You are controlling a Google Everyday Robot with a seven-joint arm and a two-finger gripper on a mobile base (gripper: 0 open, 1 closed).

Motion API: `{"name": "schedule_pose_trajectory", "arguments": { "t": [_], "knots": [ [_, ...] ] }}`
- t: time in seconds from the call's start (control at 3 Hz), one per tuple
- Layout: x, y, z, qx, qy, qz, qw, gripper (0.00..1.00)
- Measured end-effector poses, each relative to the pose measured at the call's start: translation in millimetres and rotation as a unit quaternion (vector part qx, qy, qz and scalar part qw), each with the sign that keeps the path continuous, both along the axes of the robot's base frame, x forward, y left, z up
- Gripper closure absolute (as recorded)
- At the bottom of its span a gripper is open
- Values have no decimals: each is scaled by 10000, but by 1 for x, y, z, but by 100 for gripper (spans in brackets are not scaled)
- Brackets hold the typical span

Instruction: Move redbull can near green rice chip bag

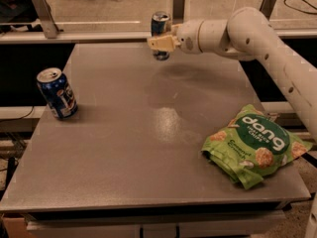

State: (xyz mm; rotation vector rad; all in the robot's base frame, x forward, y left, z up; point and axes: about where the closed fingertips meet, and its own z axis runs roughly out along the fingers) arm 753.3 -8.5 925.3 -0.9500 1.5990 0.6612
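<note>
The redbull can (159, 25) is slim with a silver top and is held upright over the far middle of the grey table (148, 133). My gripper (161, 43) is shut on its middle, reaching in from the right, and its cream fingers (157, 42) leave the can's top and base showing. The can's base seems to hang just above the tabletop. The green rice chip bag (255, 145) lies flat at the table's near right corner, far from the can.
A wider dark blue can (57, 93) stands upright near the table's left edge. My white arm (257, 38) spans the far right side above the table. A rail (99, 33) runs behind the far edge.
</note>
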Motion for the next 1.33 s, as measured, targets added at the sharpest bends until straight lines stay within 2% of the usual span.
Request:
{"name": "schedule_pose_trajectory", "arguments": {
  "t": [0.33,0.67,1.33],
  "knots": [
    [-37,-19,3,2,68,-74,9999,100],
    [-76,-53,8,-114,122,-289,9994,100],
    [-138,-117,25,-227,116,-763,9968,100]
  ]
}}
